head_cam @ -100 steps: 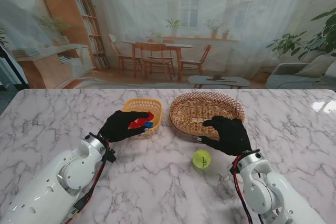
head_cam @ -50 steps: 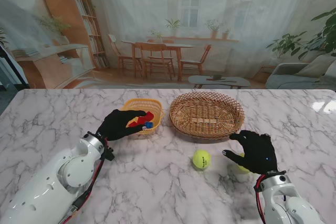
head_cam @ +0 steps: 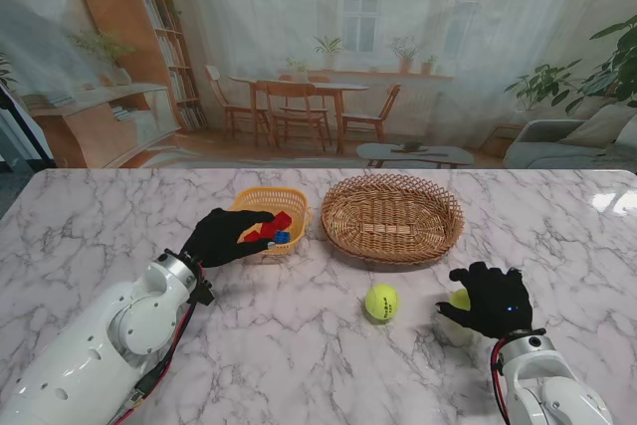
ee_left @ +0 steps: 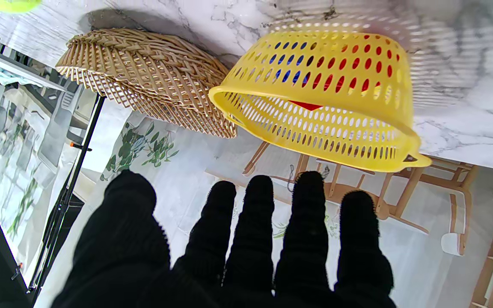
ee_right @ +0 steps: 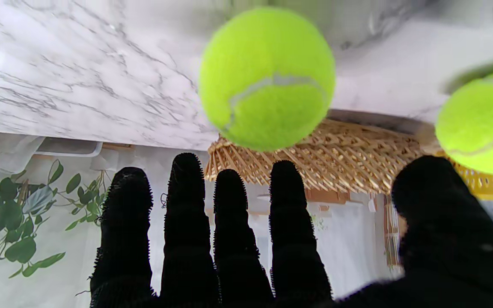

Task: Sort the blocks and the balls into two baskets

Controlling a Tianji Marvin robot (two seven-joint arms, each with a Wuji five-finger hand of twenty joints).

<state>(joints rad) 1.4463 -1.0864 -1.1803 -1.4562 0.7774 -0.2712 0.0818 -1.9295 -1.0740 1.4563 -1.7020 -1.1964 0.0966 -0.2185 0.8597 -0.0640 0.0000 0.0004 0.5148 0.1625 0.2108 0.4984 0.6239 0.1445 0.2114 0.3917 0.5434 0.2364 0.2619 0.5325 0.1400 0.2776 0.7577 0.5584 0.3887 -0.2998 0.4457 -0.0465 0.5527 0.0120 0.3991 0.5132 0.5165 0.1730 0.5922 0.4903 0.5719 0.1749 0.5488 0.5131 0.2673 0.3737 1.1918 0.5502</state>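
step: ball pickup is going on; right hand (head_cam: 490,301) is hovering over a tennis ball (ee_right: 267,77) at the near right of the marble table (head_cam: 100,226), fingers (ee_right: 229,214) spread, not yet closing on it, holding nothing.
second ball: another tennis ball (head_cam: 381,302) is sitting free just left of that hand, near the table's middle.
targets: wicker basket (head_cam: 392,214) is looking empty, far side of both balls; yellow plastic basket (head_cam: 271,208) to its left is already holding a red block (head_cam: 275,225) and a blue block (head_cam: 282,238).
left hand: left hand (head_cam: 227,237) is idling at the yellow basket's near left rim, fingers extended, gripping nothing.
next move, my read: lower, wrap the fingers round the ball, lift, carry far-left to the wicker basket.
room: open marble between ball and wicker basket; more open marble is behind the right hand, so a nudged ball could be rolling away.
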